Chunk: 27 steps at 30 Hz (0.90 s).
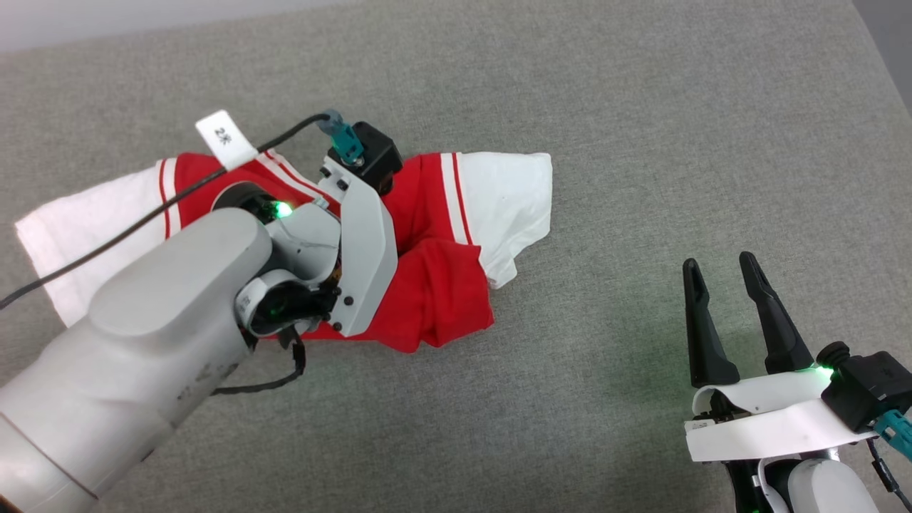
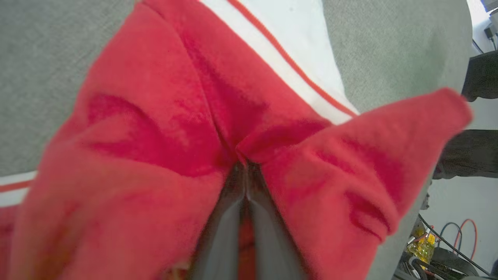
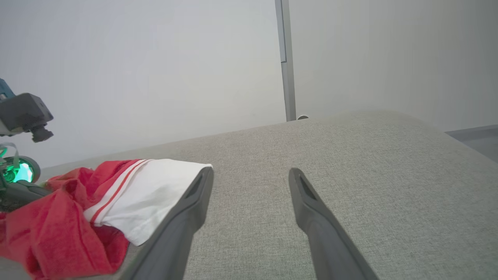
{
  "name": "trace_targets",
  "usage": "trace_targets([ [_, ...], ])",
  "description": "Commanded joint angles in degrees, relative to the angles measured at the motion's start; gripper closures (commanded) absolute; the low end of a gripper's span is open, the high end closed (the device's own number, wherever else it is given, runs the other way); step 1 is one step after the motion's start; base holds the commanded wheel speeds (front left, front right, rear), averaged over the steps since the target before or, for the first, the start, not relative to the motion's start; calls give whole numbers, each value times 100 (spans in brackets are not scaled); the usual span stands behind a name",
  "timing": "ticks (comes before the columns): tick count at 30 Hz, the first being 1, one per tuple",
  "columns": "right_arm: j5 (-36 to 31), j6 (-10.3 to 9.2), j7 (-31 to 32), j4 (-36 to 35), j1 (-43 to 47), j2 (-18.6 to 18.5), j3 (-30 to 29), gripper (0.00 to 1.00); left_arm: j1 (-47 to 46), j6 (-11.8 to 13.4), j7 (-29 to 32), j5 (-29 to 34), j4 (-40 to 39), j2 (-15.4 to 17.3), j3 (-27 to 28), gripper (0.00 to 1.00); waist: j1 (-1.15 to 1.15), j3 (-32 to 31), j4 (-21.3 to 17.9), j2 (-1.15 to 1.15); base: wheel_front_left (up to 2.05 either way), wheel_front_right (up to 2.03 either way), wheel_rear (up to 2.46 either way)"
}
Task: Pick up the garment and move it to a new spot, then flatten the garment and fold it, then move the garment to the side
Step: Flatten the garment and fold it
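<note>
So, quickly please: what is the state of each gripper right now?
Left gripper: shut on the garment, pinching a red fold.
Right gripper: open, holding nothing, apart from the garment.

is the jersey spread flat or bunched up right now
Bunched up: the garment lies crumpled on the grey surface, its red cloth gathered into folds where the left pincer is shut on it.
</note>
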Motion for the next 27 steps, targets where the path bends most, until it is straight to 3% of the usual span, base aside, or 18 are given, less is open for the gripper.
trace_targets([
  [1,-41,-6,-4,14,-35,1,11,0,10,-20,-94,-53,16,-17,-10,0,0,-55,27,0,0,0,0],
  [13,-320,-6,-3,171,163,-1,0,0,148,-20,-1266,-478,32,158,469,0,0,-574,386,0,0,0,0],
  [22,-571,-6,-4,382,440,1,-156,0,1334,143,-2716,-836,11,210,918,0,0,-991,748,0,0,0,0],
  [27,-760,-6,31,575,569,2,-296,0,2122,388,-3526,-795,-135,260,1003,0,0,-1142,1056,0,0,0,0],
])
